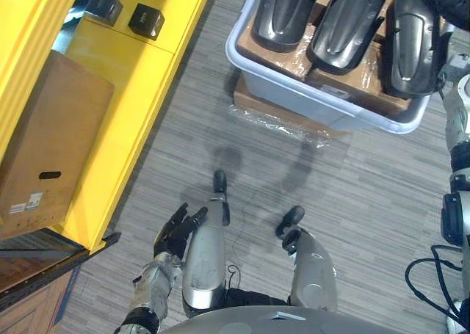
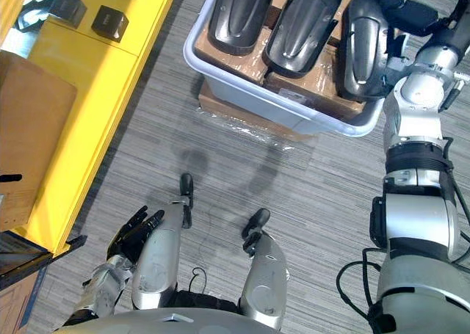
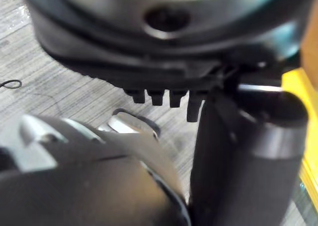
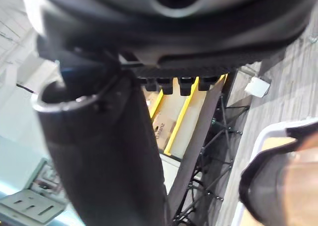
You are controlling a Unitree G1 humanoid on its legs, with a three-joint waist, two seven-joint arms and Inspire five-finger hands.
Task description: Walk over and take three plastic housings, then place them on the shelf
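Note:
Three dark glossy plastic housings lie side by side in a pale bin (image 1: 294,84) on the floor ahead: a left one (image 1: 283,11), a middle one (image 1: 345,22) and a right one (image 1: 411,44). They rest on brown cardboard inside the bin. My right hand (image 2: 407,15) reaches over the far end of the right housing (image 2: 363,48), fingers straight, holding nothing; that housing's edge (image 4: 271,181) shows past the thumb in the right wrist view. Low beside my body, my left hand (image 1: 176,231) hangs with relaxed fingers and nothing in it.
A yellow shelf (image 1: 125,92) runs along the left, carrying a large cardboard box (image 1: 51,143) and three small black boxes (image 1: 145,20). The bin stands on a flat carton wrapped in plastic film (image 1: 272,110). Grey striped floor lies between me and the bin.

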